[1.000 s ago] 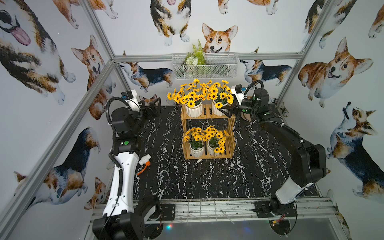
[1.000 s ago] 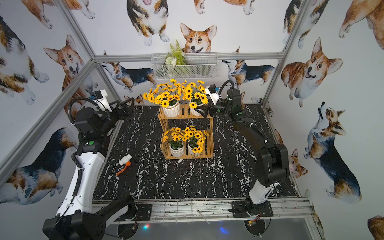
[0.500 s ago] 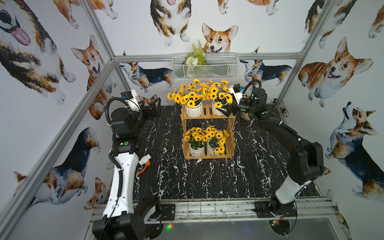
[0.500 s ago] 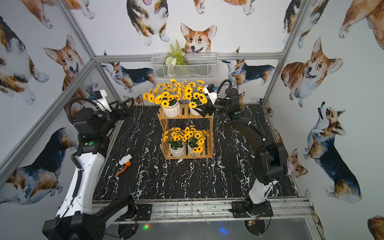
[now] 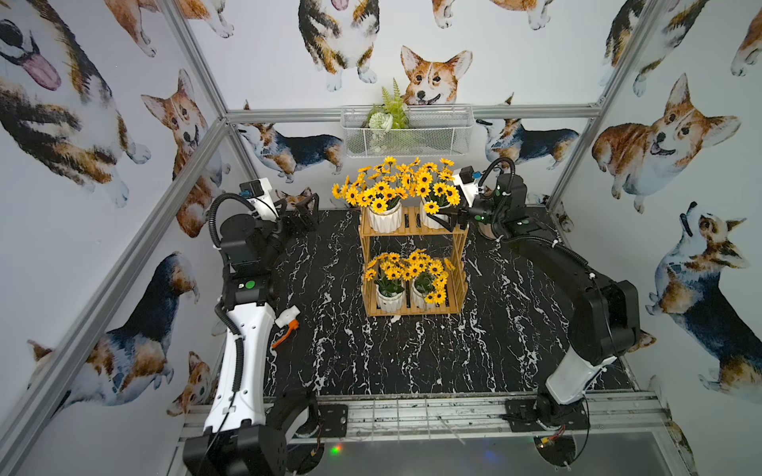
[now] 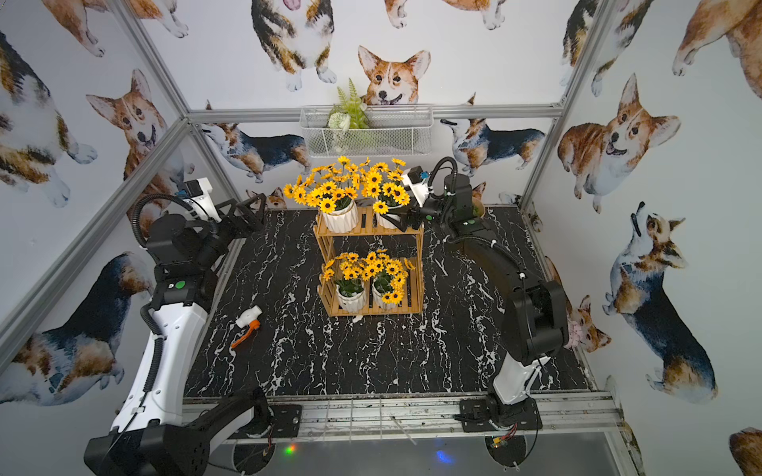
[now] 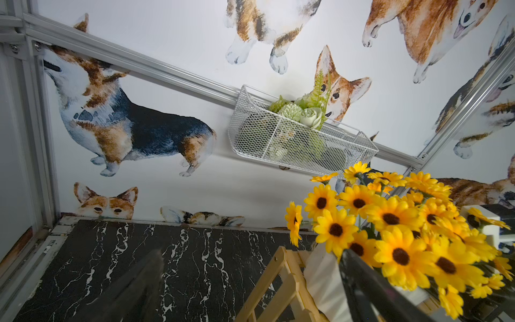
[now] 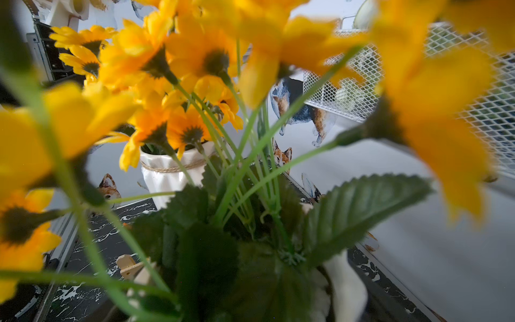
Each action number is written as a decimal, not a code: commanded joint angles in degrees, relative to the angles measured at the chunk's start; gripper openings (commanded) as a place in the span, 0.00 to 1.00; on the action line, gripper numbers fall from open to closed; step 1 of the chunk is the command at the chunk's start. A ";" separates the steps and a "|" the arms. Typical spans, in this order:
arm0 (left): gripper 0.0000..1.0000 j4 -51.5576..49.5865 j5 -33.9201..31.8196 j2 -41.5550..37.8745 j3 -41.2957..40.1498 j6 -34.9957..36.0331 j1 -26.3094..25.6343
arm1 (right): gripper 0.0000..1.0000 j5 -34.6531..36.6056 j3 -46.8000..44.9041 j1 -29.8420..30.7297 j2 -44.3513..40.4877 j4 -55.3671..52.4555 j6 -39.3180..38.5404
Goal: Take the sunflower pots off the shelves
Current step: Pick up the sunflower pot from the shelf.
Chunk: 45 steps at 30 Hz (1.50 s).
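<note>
Left tool (image 5: 307, 211), jaws apart, hangs centre-left, well apart from the shelves (image 5: 412, 312). Two sunflower pots (image 5: 389, 298) sit on its lower tier; above them in frame, right tool (image 5: 439, 215) straddles the upper-right pot (image 5: 426, 221); whether it grips, we cannot tell.

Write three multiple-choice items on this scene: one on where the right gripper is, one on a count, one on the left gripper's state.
1. Where is the right gripper?
A. At the upper-tier pot on its own side
B. At the lower tier
C. Beside the left gripper

2. How many sunflower pots stand on the shelves?
A. Two
B. Three
C. Four

3. The left gripper is:
A. shut on a pot
B. open and empty
C. shut on a shelf post

Answers:
1 A: in both top views it reaches that pot.
2 C: two stand on each tier.
3 B: the left wrist view shows its fingers spread with nothing between.
</note>
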 commanded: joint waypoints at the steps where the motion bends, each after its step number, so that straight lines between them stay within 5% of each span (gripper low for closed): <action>1: 1.00 0.69 -0.20 -0.22 0.02 0.33 0.12 | 0.86 -0.16 -0.24 0.20 -0.41 -1.98 -1.73; 13: 1.00 0.45 -0.50 -0.92 -0.33 0.73 0.07 | 0.64 0.29 -0.88 0.14 -0.43 -2.26 -0.37; 16: 1.00 0.36 -0.58 -1.02 -0.42 0.76 0.07 | 0.51 0.36 -0.83 0.19 -0.45 -2.27 0.11; 20: 1.00 0.22 -0.58 -1.15 -0.33 0.77 0.07 | 0.00 0.91 -1.32 0.20 -0.69 -1.25 1.35; 45: 1.00 0.01 -0.62 -2.03 -0.53 0.86 0.07 | 0.00 4.63 -5.80 0.29 -6.79 9.58 4.58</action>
